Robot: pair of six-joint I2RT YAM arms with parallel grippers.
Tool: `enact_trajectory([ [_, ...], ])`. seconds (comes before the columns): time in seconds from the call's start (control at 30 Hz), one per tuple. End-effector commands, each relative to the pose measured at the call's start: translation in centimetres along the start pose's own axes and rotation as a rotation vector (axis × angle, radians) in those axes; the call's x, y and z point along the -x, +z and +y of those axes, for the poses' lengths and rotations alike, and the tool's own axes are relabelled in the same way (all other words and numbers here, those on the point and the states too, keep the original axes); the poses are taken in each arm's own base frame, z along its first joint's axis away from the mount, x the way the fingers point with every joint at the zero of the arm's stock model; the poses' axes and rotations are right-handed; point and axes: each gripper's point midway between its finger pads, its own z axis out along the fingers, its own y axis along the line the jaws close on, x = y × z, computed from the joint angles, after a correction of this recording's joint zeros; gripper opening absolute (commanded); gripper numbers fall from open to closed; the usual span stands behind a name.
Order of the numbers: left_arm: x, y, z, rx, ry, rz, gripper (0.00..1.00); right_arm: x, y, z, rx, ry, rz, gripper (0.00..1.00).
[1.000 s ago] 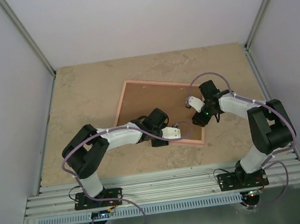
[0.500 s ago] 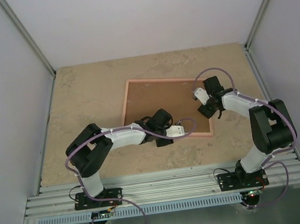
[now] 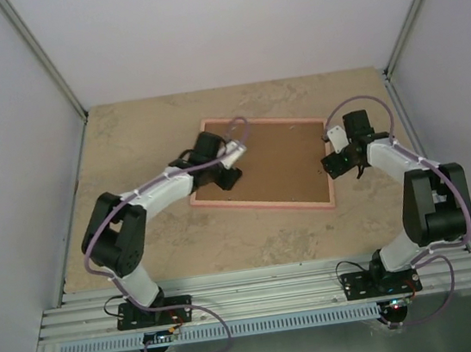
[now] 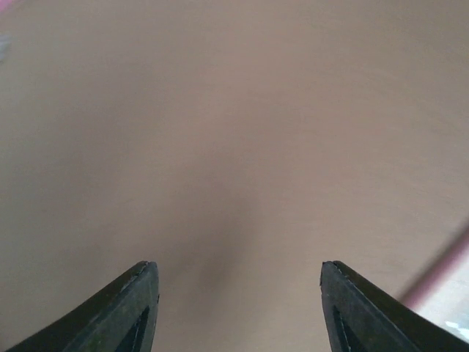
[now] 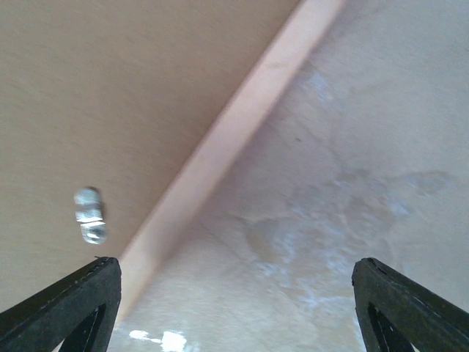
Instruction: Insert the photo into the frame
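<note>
1. Thin pink rectangular picture frame (image 3: 265, 206) lies back-up on the beige mottled table (image 3: 126, 138), toward the centre-right. A brown fibreboard backing panel (image 3: 279, 161) fills its opening.
2. The photo shows in no view. Judged to be under the backing panel, but this cannot be confirmed.
3. Left gripper (image 3: 227, 167) is over the frame's left end. In its wrist view the left gripper (image 4: 238, 268) has its fingers well apart and holds nothing, with blurred brown panel very close below.
4. Right gripper (image 3: 335, 163) is at the frame's right edge. The wrist view shows the right gripper (image 5: 234, 261) spread wide and empty.
5. Step in hand, as judged: seating or securing the backing. The next move likely calls for pressing the panel flat and closing its retainer.
6. The right wrist view shows a small silver metal tab (image 5: 89, 215) on the panel, just beside the pink rail (image 5: 242, 132). The top view gives the overall layout.
</note>
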Motion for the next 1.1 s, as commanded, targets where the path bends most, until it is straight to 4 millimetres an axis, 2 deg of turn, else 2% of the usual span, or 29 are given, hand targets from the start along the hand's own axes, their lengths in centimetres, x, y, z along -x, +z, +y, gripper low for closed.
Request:
enact_trajectory([
  [0.0, 1.2, -2.6, 5.1, 0.078, -0.194, -0.076, 0.64, 1.3, -0.1, 2.7, 0.194, 0.121, -0.029, 0.87],
  [0.1, 0.7, -3.6, 7.7, 0.115, -0.259, -0.091, 0.65, 1.9, 0.9, 2.4, 0.212, 0.168, -0.026, 0.85],
  [0.2, 0.3, -4.6, 9.6, 0.14, -0.316, -0.105, 0.65, 2.3, 2.1, 1.2, 0.167, 0.2, -0.014, 0.82],
  [0.27, 0.2, -5.4, 10.5, 0.155, -0.337, -0.121, 0.64, 2.2, 2.8, 0.3, 0.139, 0.226, -0.006, 0.79],
  [0.37, 0.3, -6.5, 11.3, 0.174, -0.345, -0.147, 0.65, 2.0, 3.9, 0.0, 0.135, 0.249, 0.009, 0.76],
  [0.5, 0.5, -7.4, 11.9, 0.198, -0.339, -0.166, 0.65, 1.3, 5.5, -0.1, 0.135, 0.259, 0.039, 0.68],
  [0.7, 0.3, -8.1, 12.2, 0.195, -0.339, -0.164, 0.67, 1.5, 7.3, -1.1, 0.151, 0.224, 0.059, 0.34],
  [0.8, 0.3, -8.2, 12.1, 0.182, -0.334, -0.165, 0.66, 2.4, 8.4, -0.3, 0.233, 0.14, 0.064, 0.21],
  [0.97, 0.1, -7.5, 11.3, 0.131, -0.322, -0.156, 0.66, 4.4, 10.0, 0.8, 0.381, 0.002, 0.064, 0.14],
  [1.07, -0.4, -6.8, 11.1, 0.115, -0.314, -0.133, 0.65, 6.3, 10.3, 1.4, 0.441, -0.079, 0.029, 0.1],
])
